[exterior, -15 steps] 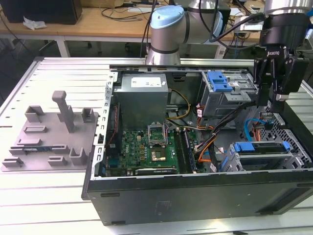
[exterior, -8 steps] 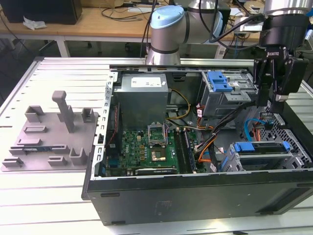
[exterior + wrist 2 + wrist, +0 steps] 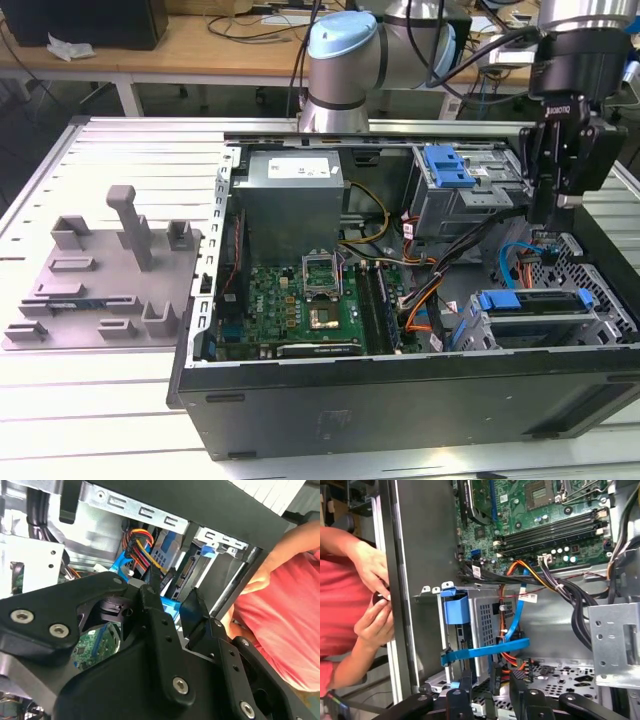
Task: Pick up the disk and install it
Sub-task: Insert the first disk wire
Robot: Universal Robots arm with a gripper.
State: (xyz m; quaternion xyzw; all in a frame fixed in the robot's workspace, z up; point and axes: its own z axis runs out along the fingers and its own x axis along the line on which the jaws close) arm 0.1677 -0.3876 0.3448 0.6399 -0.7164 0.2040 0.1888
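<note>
Light-blue bracket plastic frames the disk point(image 3: 535, 303), which sits in the metal drive cage point(image 3: 610, 325) at the near corner of the open computer case point(image 3: 400, 410), on the exterior view's right. The pincer point(image 3: 547, 222) hangs over that end of the case, near the cage, partly open and holding nothing. A person's hands point(image 3: 372, 605) are just outside the case wall. The case stands on the slatted desk point(image 3: 100, 420).
</note>
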